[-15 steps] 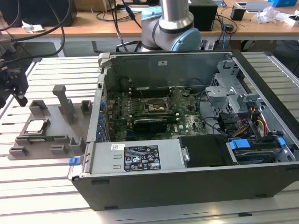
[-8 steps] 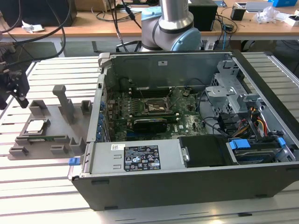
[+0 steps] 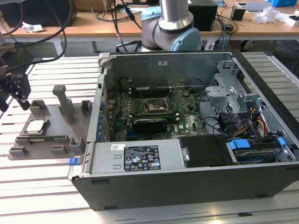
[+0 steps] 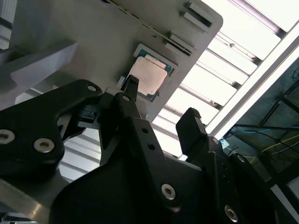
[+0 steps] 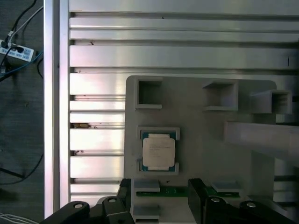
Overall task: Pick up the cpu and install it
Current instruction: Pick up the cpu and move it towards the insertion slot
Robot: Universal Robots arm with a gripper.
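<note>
Cpu (image 5: 159,154) lies flat in recess of grey holder block (image 5: 201,154) on slatted tabletop (image 5: 163,51), beside open computer case (image 3: 196,191). Jaws open, empty, above holder, clear of chip. Best, I judge: centre over chip, square to edges, grip rim lightly. One cpu, one holder block, one case, one socket (image 3: 155,106).

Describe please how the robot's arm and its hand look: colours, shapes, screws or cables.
The arm is a silver-grey metal tube with rounded grey joints and a light blue cap. The hand is matte black, with two chunky angular fingers that narrow toward the tips; round silver screw heads dot its links. Black cables loop near it in the exterior view.
</note>
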